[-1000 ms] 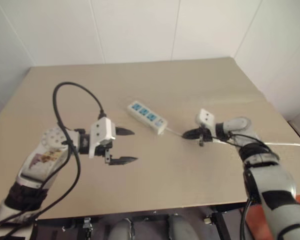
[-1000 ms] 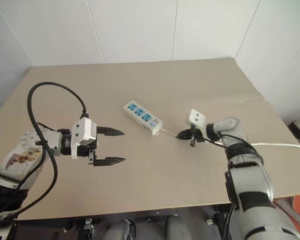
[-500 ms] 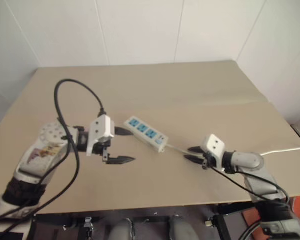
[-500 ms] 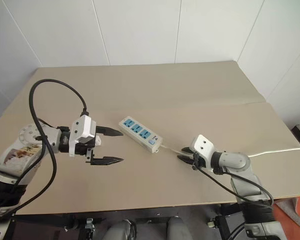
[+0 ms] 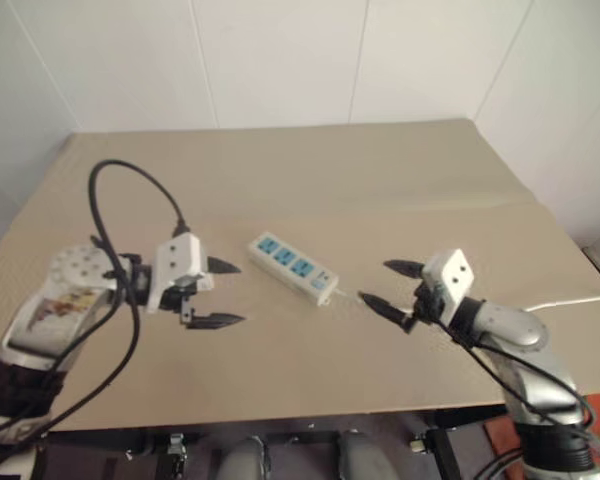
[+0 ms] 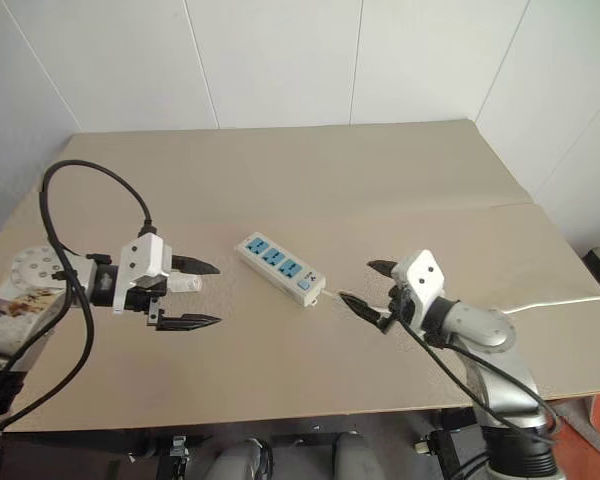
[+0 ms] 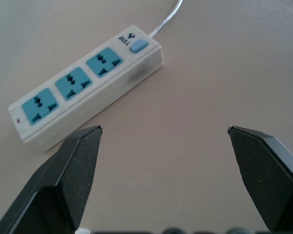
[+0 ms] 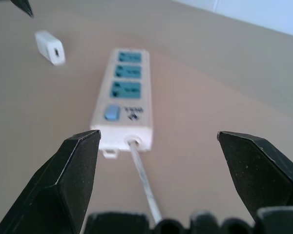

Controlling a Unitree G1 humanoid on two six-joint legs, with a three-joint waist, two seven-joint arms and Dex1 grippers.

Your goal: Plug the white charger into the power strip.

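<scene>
Head views: the strip (image 6: 280, 269) lies mid-worktop (image 6: 310, 180); the left gripper (image 6: 194, 293) hovers left of it, the right gripper (image 6: 364, 287) right of it, both jaws wide and empty

Right wrist view: the charger (image 8: 50, 47) lies left of the strip's far end

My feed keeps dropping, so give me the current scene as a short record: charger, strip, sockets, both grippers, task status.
charger: white charger lies on the table, unplugged, beside the left gripper, off the power strip's far end
strip: power strip lies flat at table centre, cord running toward the right gripper
sockets: three blue faces, all free
left gripper: open, holding nothing
right gripper: open, holding nothing, facing the strip's switch end
status: charger not yet picked up
</scene>
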